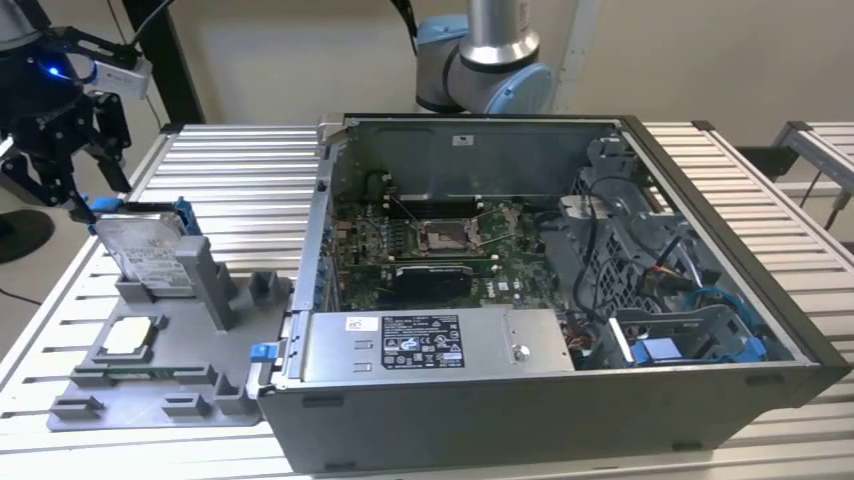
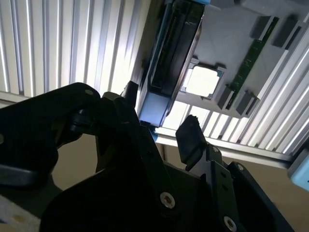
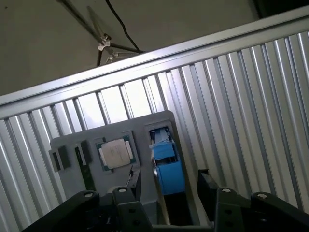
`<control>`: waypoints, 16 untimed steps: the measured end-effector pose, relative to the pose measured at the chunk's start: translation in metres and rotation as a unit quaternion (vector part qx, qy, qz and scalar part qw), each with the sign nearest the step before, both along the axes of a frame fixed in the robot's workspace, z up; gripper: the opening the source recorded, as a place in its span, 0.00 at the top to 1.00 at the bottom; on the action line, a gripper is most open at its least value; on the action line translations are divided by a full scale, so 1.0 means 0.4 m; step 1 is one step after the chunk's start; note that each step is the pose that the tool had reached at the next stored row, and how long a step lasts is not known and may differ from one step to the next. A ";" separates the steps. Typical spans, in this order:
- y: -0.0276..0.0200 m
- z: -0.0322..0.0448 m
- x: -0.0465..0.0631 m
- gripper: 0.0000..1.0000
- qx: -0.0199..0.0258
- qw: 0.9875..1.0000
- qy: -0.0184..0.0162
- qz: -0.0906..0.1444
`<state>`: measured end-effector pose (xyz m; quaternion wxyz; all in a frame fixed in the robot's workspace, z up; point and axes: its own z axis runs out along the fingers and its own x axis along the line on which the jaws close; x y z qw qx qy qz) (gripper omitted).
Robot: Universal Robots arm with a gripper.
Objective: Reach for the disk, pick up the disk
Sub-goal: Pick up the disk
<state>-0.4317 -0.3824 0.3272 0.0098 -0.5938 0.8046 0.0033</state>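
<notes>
Spread fingers [image 2: 190, 137] hover above the disk [image 1: 138, 248], standing on edge.

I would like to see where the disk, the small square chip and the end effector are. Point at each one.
disk [image 1: 138, 250]: exterior view, on its labelled flat face.
small square chip [image 3: 116, 153]: first wrist view, centre of its metal top.
end effector [image 3: 169, 178]: first wrist view, midway between its fingertips.

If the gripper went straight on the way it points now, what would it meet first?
Probably the disk: the gripper points down at its top edge, and both wrist views show its open fingers either side of it. Depth is unclear.
</notes>
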 end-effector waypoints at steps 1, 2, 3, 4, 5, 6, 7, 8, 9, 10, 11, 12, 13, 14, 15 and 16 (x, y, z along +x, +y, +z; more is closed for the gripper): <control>0.000 -0.004 0.000 0.00 0.000 1.000 0.000 0.000; 0.000 -0.008 0.000 0.00 0.000 1.000 0.000 0.000; 0.000 -0.013 0.000 0.00 0.000 1.000 0.000 0.000; 0.000 -0.018 0.000 0.00 0.000 1.000 0.000 0.000; 0.000 -0.022 0.000 0.00 0.000 1.000 0.000 0.000; 0.000 -0.027 0.000 0.00 0.000 1.000 0.000 0.000; 0.000 -0.031 0.000 0.00 0.000 1.000 0.000 0.000; 0.000 -0.036 0.000 0.00 0.000 1.000 0.000 0.000; 0.000 -0.039 0.000 0.00 0.000 1.000 0.000 0.000; 0.000 -0.042 0.000 0.00 0.000 1.000 0.000 0.000; 0.000 -0.044 0.000 0.00 0.000 1.000 0.000 0.000; 0.000 -0.046 0.000 0.00 0.000 1.000 0.000 0.000; 0.000 -0.049 0.000 0.00 0.000 1.000 0.000 0.000; 0.000 -0.052 0.000 0.00 0.000 1.000 0.000 0.000; 0.000 -0.056 0.000 0.00 0.000 1.000 0.000 0.000; 0.000 -0.060 0.000 0.00 0.000 1.000 0.000 0.000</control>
